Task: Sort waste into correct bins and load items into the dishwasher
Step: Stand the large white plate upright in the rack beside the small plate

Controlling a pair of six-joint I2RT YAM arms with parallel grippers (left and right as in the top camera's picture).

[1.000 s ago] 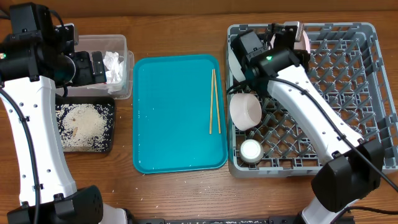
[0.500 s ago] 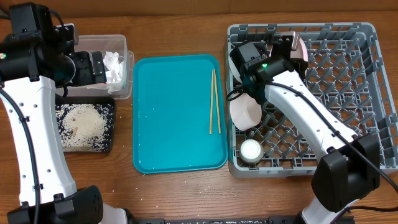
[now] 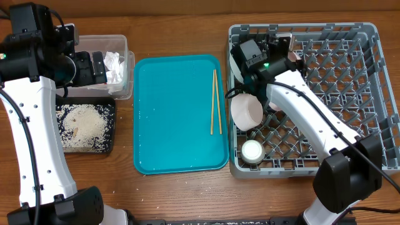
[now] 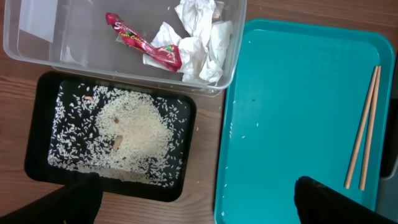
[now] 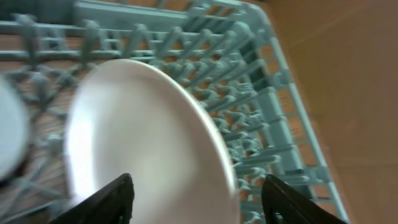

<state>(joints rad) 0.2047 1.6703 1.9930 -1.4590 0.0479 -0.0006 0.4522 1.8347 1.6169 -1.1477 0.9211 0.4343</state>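
In the near-left corner of the grey rack (image 3: pixel 350 75), found a small white cup (image 3: pixel 252 151), with a pale bowl (image 3: pixel 247 111) just behind it. Level with these on the desk (image 3: pixel 187 200), noted a black tray (image 4: pixel 37 155) holding spread rice (image 4: pixel 130 130), and a teal tray (image 3: pixel 175 112) carrying only two chopsticks (image 4: pixel 363 124) along its right side. Further back, noted a clear tub (image 4: pixel 50 43) containing crumpled napkins (image 4: pixel 199 37) and a red wrapper (image 4: pixel 146 48). Found left jaws spread wide above these, gripping nothing. At the far-left of the rack, found the pink plate (image 5: pixel 143 143) on edge among the pegs. Found right jaws spread either side of it, apparently not touching, though heavy blur hampers the check. Judged step in hand: seating that plate. Recommend confirming the pegs hold it upright, then lifting straight clear without brushing the rim.
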